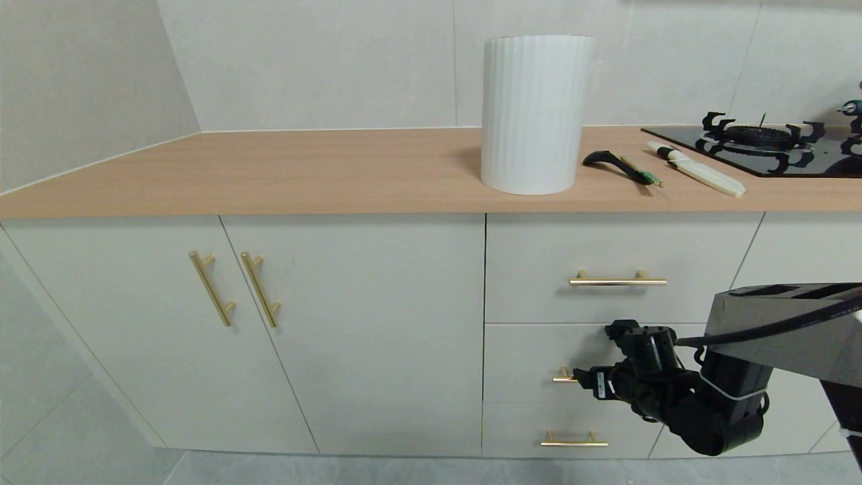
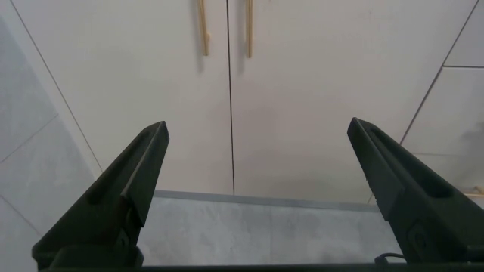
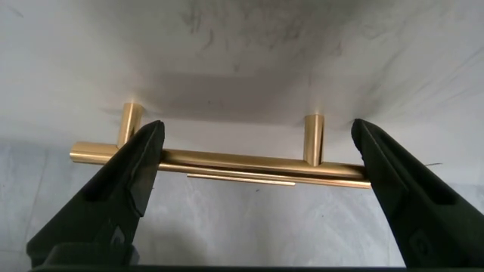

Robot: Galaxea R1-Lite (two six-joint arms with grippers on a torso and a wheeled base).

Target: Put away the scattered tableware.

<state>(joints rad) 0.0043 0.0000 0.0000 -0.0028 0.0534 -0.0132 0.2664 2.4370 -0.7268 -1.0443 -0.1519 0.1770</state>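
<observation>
Right gripper (image 1: 587, 381) low in front of the drawer stack, level with the middle drawer. Fingers released and spread wide. In the right wrist view the middle drawer's gold handle (image 3: 242, 162) runs across the gap of the right gripper (image 3: 257, 136), just beyond the fingertips; cannot tell whether they touch it. Small white label on the gripper body, print too small to read.

Top drawer handle (image 1: 617, 281) just above this gripper, bottom drawer handle (image 1: 574, 442) just below.

Tableware lies on the wooden countertop (image 1: 269, 175), well above the right gripper: black spoon (image 1: 609, 162) almost straight overhead, a thin green-tipped utensil (image 1: 646, 177) touching its handle end, white knife (image 1: 700, 176) farther to the right. White ribbed canister (image 1: 535, 114) stands upright just left of the spoon. Black hob (image 1: 761, 145) beyond the knife.

Left gripper (image 2: 257, 132) also released, fingers wide apart, facing the double cabinet doors (image 2: 302, 91), their two vertical gold handles (image 2: 203, 30) ahead of it.
</observation>
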